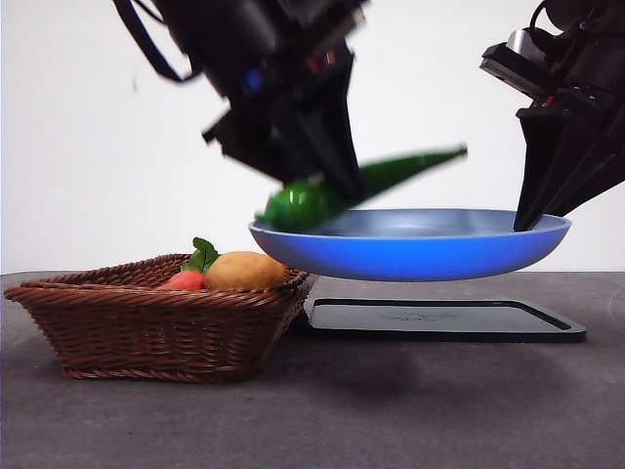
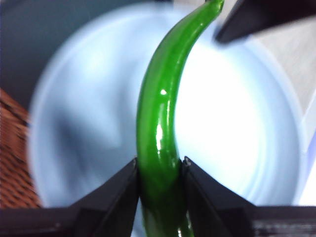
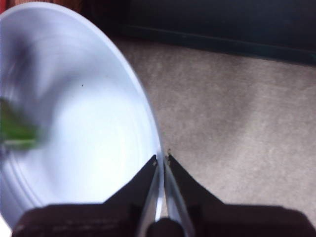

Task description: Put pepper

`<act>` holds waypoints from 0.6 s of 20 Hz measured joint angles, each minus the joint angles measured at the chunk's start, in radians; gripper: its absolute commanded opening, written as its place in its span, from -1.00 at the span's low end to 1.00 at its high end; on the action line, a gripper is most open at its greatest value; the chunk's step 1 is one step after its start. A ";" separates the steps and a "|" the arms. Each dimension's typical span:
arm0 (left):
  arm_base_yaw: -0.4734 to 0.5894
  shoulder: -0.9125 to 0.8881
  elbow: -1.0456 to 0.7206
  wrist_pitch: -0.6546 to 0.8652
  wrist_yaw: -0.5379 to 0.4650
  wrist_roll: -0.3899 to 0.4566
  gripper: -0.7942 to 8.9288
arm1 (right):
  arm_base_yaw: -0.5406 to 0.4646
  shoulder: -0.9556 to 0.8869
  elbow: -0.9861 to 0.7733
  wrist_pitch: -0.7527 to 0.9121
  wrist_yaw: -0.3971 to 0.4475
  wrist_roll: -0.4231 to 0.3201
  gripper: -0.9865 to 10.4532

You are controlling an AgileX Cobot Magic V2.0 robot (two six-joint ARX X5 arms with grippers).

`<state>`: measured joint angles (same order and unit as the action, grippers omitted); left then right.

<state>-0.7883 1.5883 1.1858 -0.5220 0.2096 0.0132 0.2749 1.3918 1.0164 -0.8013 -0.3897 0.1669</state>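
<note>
The table point(image 1: 410, 410) was dark grey and matte, with a flat black mat point(image 1: 439, 320) lying on it. To the side sat a brown wicker basket point(image 1: 146, 332), coarse weave, holding a rounded tan potato point(image 1: 244, 271) and a small red vegetable point(image 1: 184, 280) with green leaves.

The blue plate point(image 1: 410, 249) hung in the air above the mat, smooth, shallow and round, looking rigid with a thin lip. The right gripper point(image 3: 161, 160) was pinched on its rim at one side, jaws closed edge-on over the lip.

The left gripper point(image 2: 159, 168) was clamped on the pepper point(image 2: 160, 128) near its thick stem end, jaws pressing both flanks. The pepper was above the plate, not yet resting in it as far as the front view showed, tapered tip reaching out across the plate toward the right gripper's side. It was long, slender, slightly curved, glossy dark green.

Judged: the pepper was light and fairly stiff, its waxy skin likely slippery, so the thick end was the best hold; the thin tip would slip or bend. Held by one end, it could swing. The plate, held by one edge only, could tip when the pepper lands.
</note>
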 measured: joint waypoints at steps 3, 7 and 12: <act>0.000 0.045 0.000 0.005 0.000 0.000 -0.57 | 0.003 0.000 0.000 -0.005 0.005 0.006 -0.82; 0.000 0.048 0.000 0.016 0.000 -0.001 -0.49 | 0.026 0.000 0.000 -0.014 0.005 0.006 -0.82; 0.000 0.048 0.000 -0.018 0.000 -0.006 -0.39 | 0.058 0.000 0.000 -0.021 0.003 0.010 -0.82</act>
<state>-0.7883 1.6363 1.1858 -0.5396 0.2096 0.0067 0.3332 1.3918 1.0164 -0.8219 -0.3866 0.1764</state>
